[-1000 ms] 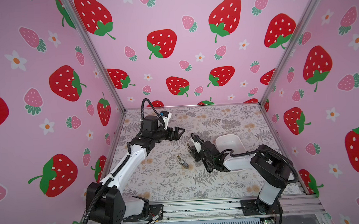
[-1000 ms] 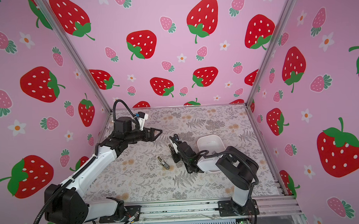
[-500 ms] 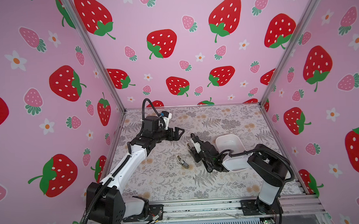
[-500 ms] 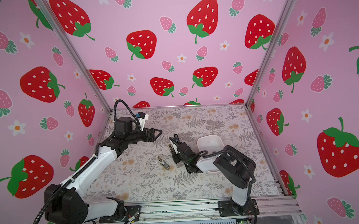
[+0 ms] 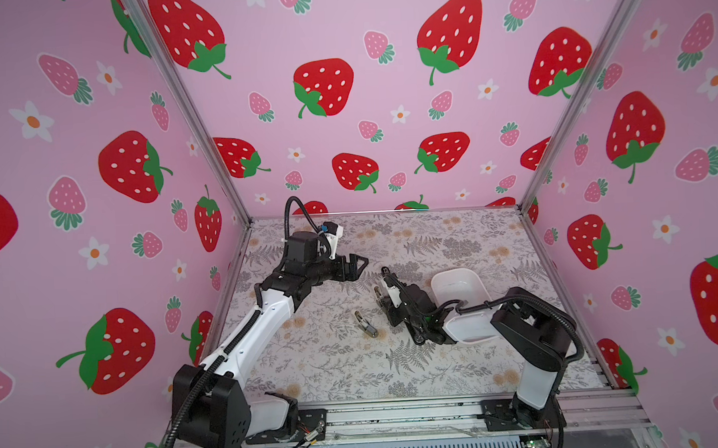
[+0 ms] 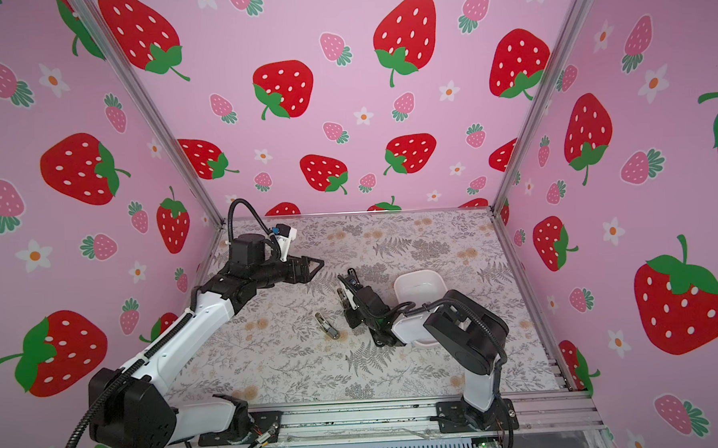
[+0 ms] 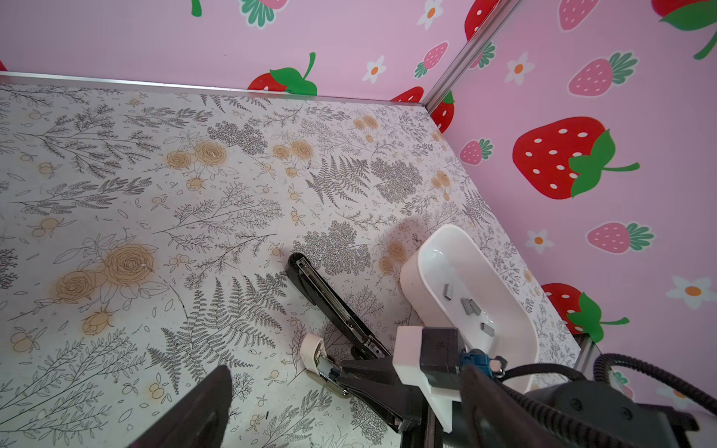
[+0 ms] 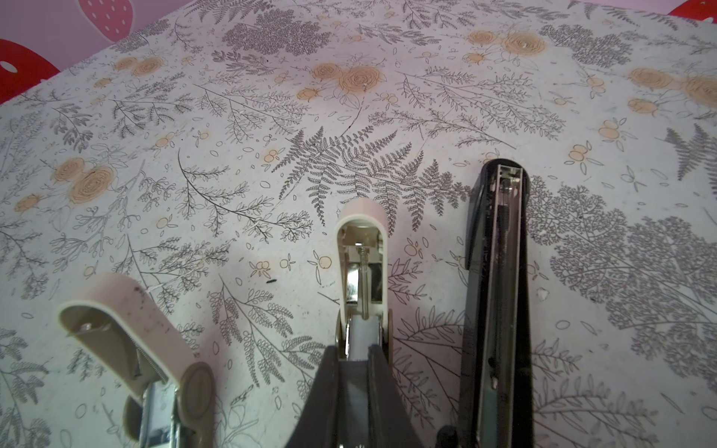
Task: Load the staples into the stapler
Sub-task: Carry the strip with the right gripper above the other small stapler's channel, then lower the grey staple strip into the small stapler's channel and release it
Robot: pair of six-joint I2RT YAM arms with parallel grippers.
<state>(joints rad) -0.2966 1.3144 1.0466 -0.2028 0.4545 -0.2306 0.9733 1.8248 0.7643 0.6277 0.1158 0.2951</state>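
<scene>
1. In both top views the left gripper (image 5: pixel 356 266) hangs wide open with nothing in it, well apart from the white tray (image 5: pixel 455 270). My guess is it's not the one meant to fetch staples. The right gripper (image 5: pixel 382 299) sits low, pinched tight on a grey staple strip, over a small cream stapler (image 5: pixel 377 292).
2. Left wrist view: the other staples (image 7: pixel 470 306) lie loose inside the tray, a few short grey strips, flat and dull-shiny. A black stapler (image 7: pixel 326 298) lies swung open just beside the cream one at the fingertips.
3. Right wrist view: the stapler at the fingertips is flipped open with its channel facing up and the spring rod showing, probably open so the held strip can drop in. Can't spot any strip in it. A second cream stapler (image 8: pixel 128 329) lies nearby, ungripped.
</scene>
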